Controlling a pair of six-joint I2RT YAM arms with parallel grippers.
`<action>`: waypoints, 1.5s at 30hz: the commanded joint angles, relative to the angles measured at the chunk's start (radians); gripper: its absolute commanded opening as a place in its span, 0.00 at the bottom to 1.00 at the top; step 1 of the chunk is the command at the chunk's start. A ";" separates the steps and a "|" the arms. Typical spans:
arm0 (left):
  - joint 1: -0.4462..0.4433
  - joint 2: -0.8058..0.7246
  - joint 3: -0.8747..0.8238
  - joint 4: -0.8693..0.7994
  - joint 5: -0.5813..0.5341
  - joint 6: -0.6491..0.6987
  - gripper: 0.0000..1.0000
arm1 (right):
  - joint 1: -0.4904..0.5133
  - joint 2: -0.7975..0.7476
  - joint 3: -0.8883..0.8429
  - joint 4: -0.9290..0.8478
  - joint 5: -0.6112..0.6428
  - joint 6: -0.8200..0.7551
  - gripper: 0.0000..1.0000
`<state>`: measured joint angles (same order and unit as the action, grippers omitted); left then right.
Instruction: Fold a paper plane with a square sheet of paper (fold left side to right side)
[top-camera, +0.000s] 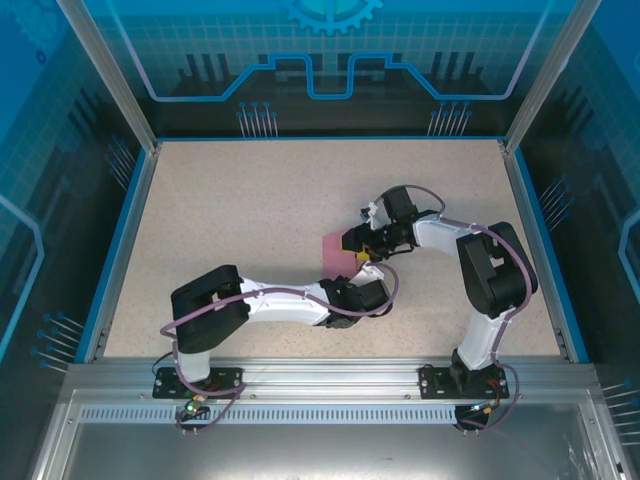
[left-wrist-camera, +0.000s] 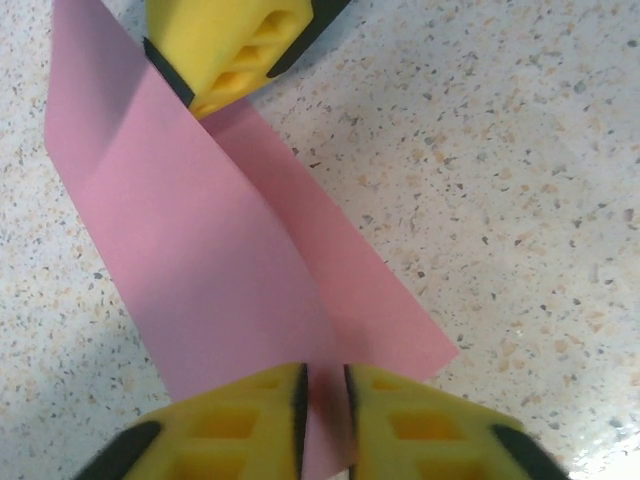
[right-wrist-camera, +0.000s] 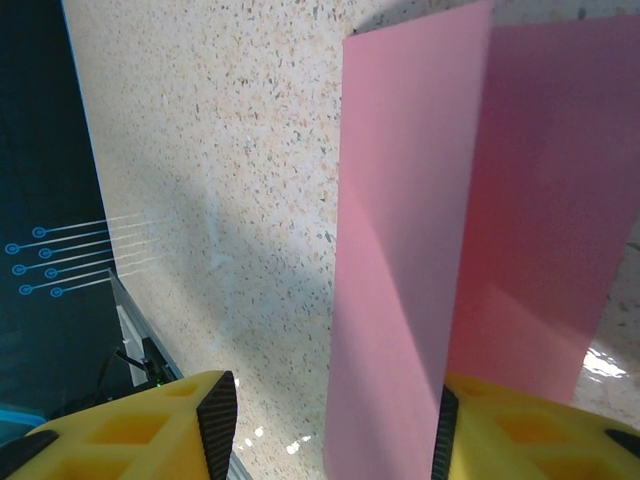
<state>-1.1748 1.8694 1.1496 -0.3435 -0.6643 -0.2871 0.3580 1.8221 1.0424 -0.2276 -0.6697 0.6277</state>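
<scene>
The thin matte paper sheet (left-wrist-camera: 200, 300) was pink, the counter (left-wrist-camera: 520, 200) beige with dark speckles, the end effector fingers (left-wrist-camera: 420, 430) yellow edged black.

I log my white, black-jointed left arm (top-camera: 275, 303), matching right arm (top-camera: 492, 275), purple cables (top-camera: 396, 283) looped alongside, yellow latticed plastic fingers (left-wrist-camera: 225, 430), black-edged

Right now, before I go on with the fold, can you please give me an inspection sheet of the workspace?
Surface: speckled beige table, flat.
Job's things: square sheet of paper, pink, one side lifted and curled over.
Clutter: nothing seen.
Grippers: left gripper pinches the sheet's edge; right gripper open, raised flap between its fingers.
Cables: purple cables run along both arms, off the paper.
Surroundings: blue printed walls; metal rail at near edge.
</scene>
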 joint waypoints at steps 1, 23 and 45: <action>-0.008 -0.044 -0.020 0.021 0.024 0.006 0.09 | -0.012 0.005 0.032 -0.035 -0.005 -0.024 0.54; 0.238 -0.294 -0.294 0.324 0.582 -0.115 0.00 | -0.143 -0.322 -0.157 0.022 0.066 -0.093 0.48; 0.435 -0.318 -0.337 0.308 0.755 -0.093 0.00 | 0.093 -0.258 -0.388 0.099 0.145 -0.055 0.00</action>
<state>-0.7525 1.5585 0.7937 -0.0147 0.0612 -0.3931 0.4339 1.5433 0.6544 -0.1368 -0.5526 0.5648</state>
